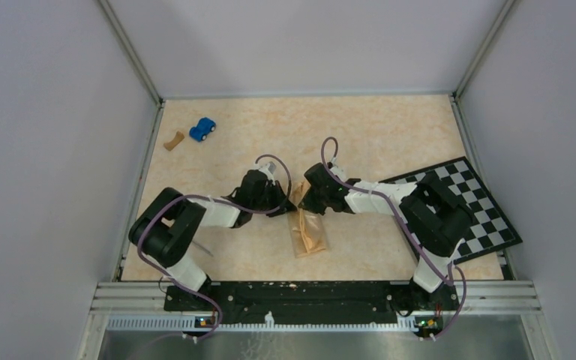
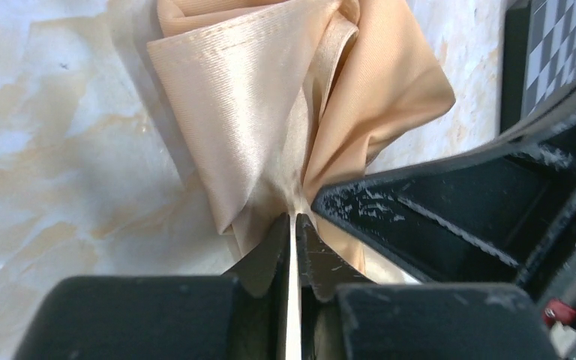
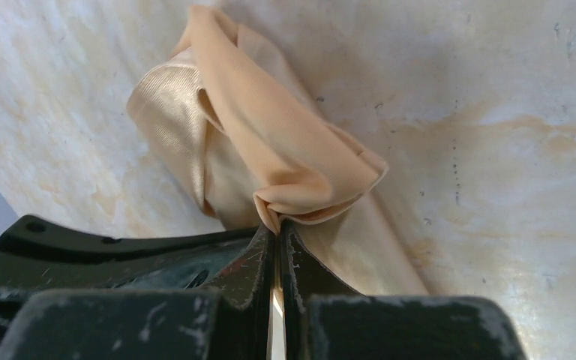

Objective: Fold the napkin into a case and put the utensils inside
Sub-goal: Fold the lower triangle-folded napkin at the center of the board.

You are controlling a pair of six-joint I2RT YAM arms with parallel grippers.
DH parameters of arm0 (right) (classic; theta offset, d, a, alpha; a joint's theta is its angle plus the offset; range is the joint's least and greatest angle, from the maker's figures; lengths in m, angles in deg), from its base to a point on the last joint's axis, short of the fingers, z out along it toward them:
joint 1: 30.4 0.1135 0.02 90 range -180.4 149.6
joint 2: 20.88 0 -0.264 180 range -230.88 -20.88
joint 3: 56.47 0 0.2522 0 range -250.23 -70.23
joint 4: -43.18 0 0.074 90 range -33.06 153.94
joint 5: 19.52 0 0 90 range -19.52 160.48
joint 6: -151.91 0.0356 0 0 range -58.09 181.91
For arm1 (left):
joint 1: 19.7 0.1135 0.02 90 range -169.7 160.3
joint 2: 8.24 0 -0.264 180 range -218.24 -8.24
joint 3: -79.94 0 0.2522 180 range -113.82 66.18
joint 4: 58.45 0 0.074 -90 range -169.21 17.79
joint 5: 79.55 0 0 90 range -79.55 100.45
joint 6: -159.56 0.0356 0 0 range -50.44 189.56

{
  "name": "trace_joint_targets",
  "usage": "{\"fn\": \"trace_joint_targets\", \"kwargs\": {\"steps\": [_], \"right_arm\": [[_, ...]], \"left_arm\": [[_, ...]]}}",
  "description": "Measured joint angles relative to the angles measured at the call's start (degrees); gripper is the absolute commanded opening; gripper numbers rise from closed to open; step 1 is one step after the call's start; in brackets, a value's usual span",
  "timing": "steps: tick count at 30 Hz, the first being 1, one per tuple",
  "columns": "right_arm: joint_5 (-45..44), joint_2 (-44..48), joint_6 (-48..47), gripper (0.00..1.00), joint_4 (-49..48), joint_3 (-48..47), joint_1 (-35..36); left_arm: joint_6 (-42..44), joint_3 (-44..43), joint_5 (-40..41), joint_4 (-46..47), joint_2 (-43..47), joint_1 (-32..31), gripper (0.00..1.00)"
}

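Napkin (image 1: 309,231) lies bunched lengthwise at mid-worktop (image 1: 255,142), a crumpled narrow strip. Its far end is gathered up between the two grippers. Left gripper (image 1: 288,198) is clenched on a thin fold of the cloth. Right gripper (image 1: 304,199) pinches the same end from the opposite side. The two tips sit just beside each other.

Left wrist view: napkin (image 2: 270,97) fans away from the gripper (image 2: 294,223) in glossy ribbed pleats, and a sliver of cloth runs between the closed fingers. The other gripper's black body crowds in at right, with the edge of the checkerboard (image 2: 555,45) beyond it.

Right wrist view: napkin (image 3: 270,150) reads as a twisted roll, a hemmed corner caught in the gripper (image 3: 276,231).

Overhead view only: blue toy car (image 1: 202,129) and small brown scrap (image 1: 172,140) sit near the far left corner, well apart from the napkin. Checkerboard (image 1: 487,214) lies askew at right, partly under the right arm.

Worktop is marbled beige. Pale grey walls stand on three sides, and a metal rail (image 1: 315,296) runs along the near edge.
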Motion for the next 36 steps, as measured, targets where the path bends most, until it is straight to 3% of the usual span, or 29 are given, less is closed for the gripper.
{"fn": "trace_joint_targets", "kwargs": {"steps": [3, 7, 10, 15, 19, 24, 29, 34, 36], "right_arm": [[0.0, -0.5, -0.1, 0.00, -1.0, 0.9, 0.0], [0.0, -0.7, -0.1, 0.00, -1.9, 1.1, 0.0], [0.1, -0.7, -0.5, 0.00, -2.1, 1.1, 0.0], [0.1, -0.7, -0.7, 0.00, -1.9, 0.9, 0.0], [0.4, -0.7, -0.9, 0.00, -1.3, 0.0, 0.1], [0.7, -0.7, -0.9, 0.00, -0.8, -1.2, 0.7], [1.0, -1.1, -0.8, 0.00, -1.3, -1.7, 1.3], [1.4, -3.9, 0.4, 0.00, -2.9, -2.0, 1.6], [1.5, -4.3, 0.8, 0.00, -4.0, -2.0, 1.6]], "left_arm": [[2.0, 0.0, 0.4, -3.7, 2.6, 0.0, 0.23], [4.3, 0.5, 1.3, -8.6, 9.0, 0.0, 0.45], [5.3, 1.3, 1.7, -10.5, 15.0, 0.0, 0.51], [5.4, 3.8, 4.2, -11.5, 20.2, 0.0, 0.44], [5.4, 3.9, 4.3, -11.5, 14.4, 0.0, 0.42], [5.2, 2.0, 3.4, -9.2, 7.7, 0.1, 0.23], [5.4, 0.9, 3.5, -7.5, 5.0, 0.1, 0.12], [6.0, 0.9, 3.9, -7.4, 4.8, 0.1, 0.10], [6.6, 0.9, 4.0, -7.4, 4.9, 0.1, 0.16]]}}
